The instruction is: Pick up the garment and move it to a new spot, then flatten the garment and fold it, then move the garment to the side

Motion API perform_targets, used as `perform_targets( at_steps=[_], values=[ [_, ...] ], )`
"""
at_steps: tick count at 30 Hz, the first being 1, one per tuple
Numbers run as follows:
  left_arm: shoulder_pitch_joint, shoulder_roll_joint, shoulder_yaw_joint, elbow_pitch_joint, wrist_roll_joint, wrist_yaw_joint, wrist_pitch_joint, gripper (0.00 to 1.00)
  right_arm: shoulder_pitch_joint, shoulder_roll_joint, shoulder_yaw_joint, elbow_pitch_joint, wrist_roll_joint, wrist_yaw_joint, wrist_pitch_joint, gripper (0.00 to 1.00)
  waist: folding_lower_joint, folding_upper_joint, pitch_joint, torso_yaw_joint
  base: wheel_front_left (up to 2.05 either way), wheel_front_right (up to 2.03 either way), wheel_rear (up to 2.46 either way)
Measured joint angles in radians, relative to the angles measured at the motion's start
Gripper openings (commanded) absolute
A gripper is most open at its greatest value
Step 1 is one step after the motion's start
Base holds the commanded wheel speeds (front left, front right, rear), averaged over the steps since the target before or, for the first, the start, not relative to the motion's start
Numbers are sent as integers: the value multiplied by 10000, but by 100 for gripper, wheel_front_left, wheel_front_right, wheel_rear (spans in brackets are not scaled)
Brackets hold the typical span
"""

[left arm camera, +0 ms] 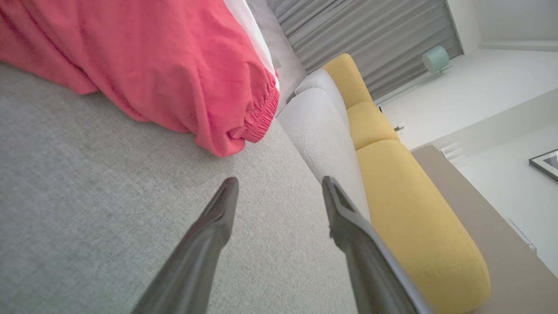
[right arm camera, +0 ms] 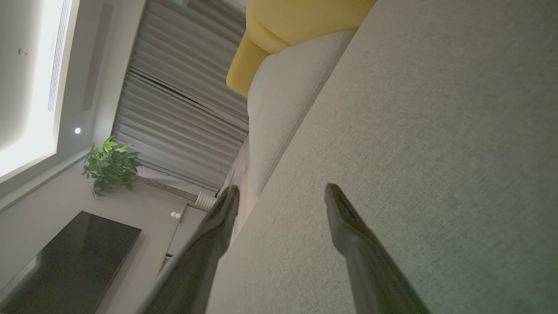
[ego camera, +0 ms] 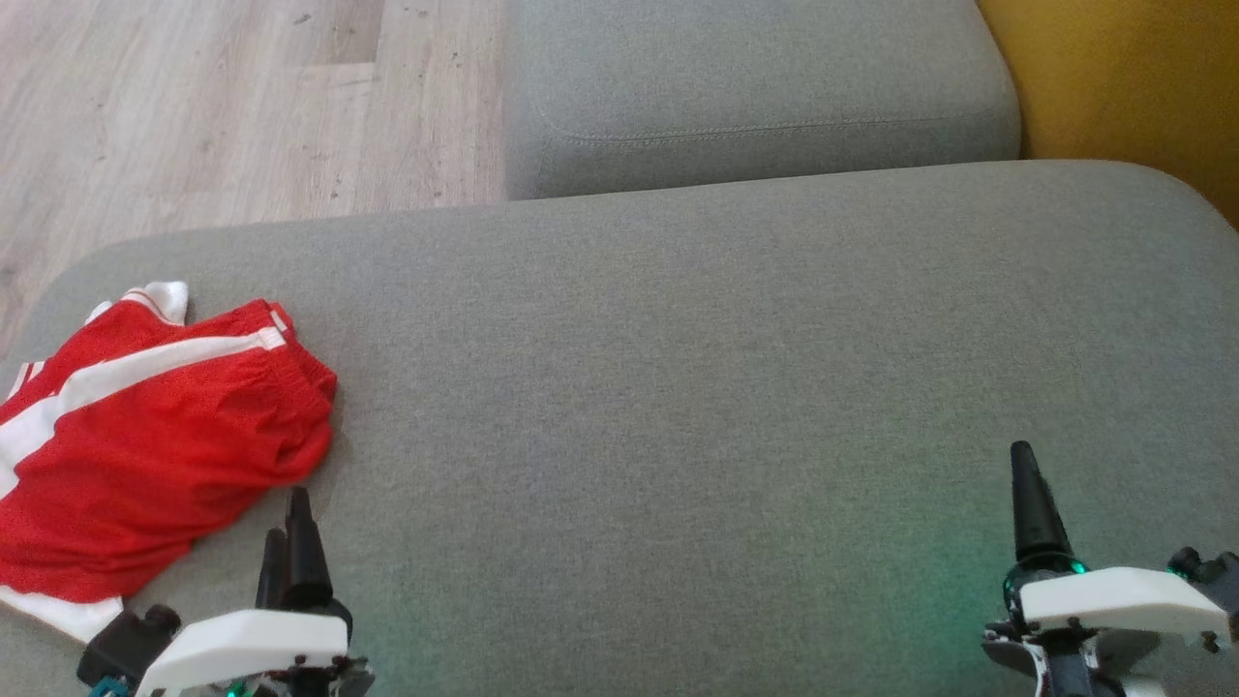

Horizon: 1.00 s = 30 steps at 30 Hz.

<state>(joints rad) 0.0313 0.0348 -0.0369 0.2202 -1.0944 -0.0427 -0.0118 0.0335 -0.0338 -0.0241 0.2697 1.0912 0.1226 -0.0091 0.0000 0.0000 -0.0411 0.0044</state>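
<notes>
Two pincers sit low at the near edge of a broad grey seat cushion (ego camera: 678, 387), and neither holds anything. The left pincer (ego camera: 288, 525) has its fingers spread with bare grey cloth between them, as the left wrist view makes plain. The right pincer (right arm camera: 281, 187) is likewise parted and empty, far off at the near right over bare cushion.

The garment (ego camera: 145, 436), red shorts with white stripes, lies at the near left of the cushion, close to its left edge. It is rumpled and bunched rather than laid flat. Its gathered elastic waistband (left arm camera: 261, 117) turns toward the middle of the cushion, and a white hem pokes out at the near end. The left pincer's tips are just beside the garment's right-hand fold, near it but apart from it.

By my reading the first step is in hand: the pick-up has not begun, and the wide middle of the cushion offers the new spot. The creases speak against a finished fold, though I cannot rule that out.

The next move likely calls for the left pincer to go a little farther and leftward, come down over the waistband fold and close on it. A pinch through more than one layer would lift the cloth cleanly. The right pincer is well apart from the garment and would need to cross leftward to help with flattening.
</notes>
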Motion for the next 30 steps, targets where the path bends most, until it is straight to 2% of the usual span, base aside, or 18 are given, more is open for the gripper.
perform_targets(
  at_steps=[30],
  values=[
    [401, 245, -1206, -581, 3835, 702, -792, 100, 109, -10, 869, -293, -3770, 2, -817, 100, 0, 0, -373, 101, 0, 0, 0]
  ],
)
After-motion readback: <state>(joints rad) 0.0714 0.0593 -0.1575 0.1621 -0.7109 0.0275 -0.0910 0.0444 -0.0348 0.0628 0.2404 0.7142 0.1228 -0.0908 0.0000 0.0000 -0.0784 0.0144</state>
